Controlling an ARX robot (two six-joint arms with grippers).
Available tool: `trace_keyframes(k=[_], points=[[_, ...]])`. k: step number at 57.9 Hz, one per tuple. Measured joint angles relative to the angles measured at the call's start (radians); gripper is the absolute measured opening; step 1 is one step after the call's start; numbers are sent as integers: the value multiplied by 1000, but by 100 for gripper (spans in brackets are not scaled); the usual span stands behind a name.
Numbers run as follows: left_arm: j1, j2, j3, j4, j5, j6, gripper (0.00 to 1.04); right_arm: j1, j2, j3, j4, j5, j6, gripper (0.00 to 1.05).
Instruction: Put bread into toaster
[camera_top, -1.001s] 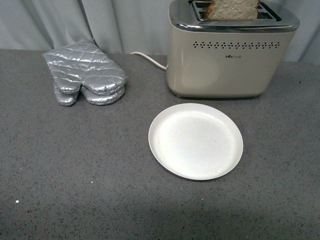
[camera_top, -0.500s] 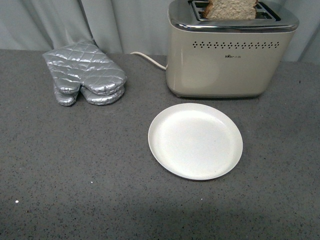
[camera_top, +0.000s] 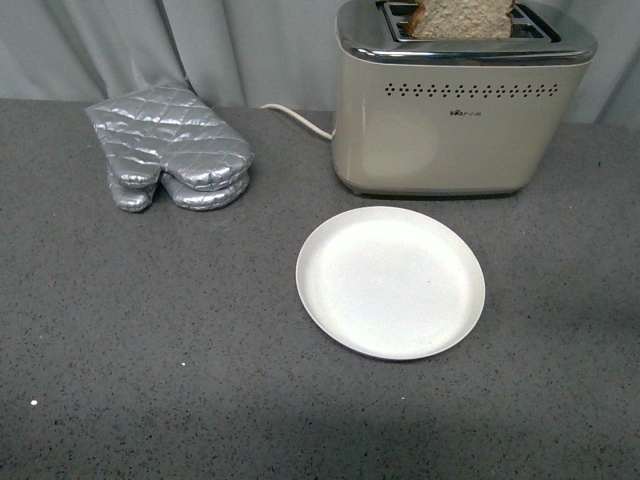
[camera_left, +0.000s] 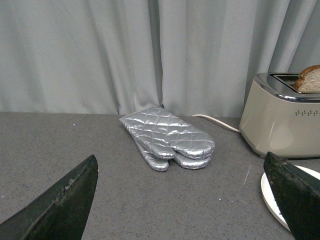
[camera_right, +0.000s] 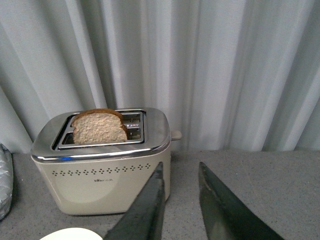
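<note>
The bread stands upright in a slot of the cream toaster, its top sticking out. It shows too in the right wrist view and at the edge of the left wrist view. The toaster stands at the back right of the grey counter. Neither arm shows in the front view. My left gripper is open wide and empty, high over the counter, short of the mitts. My right gripper is almost closed and empty, set back to the toaster's right.
A round white plate lies bare in front of the toaster; its rim shows in the left wrist view. Silver quilted oven mitts lie at the back left. A white cord runs behind. Grey curtains hang at the back.
</note>
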Motion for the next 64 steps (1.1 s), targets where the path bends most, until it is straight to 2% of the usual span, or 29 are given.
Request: trace_keyframes(k=[15,19,24,64], points=[[0,0,0,0,0,0,98,-50,-132,-120,-14,-46,-6,0],[0,0,0,0,0,0,98,-100,-169,-142,-29,-118,-6,0],[0,0,0,0,-1,0,98,-128,-216,-168,-50,-122,-6,0],[0,0,0,0,0,0,98,-132,-535,-278,-247,-127,-6,0]])
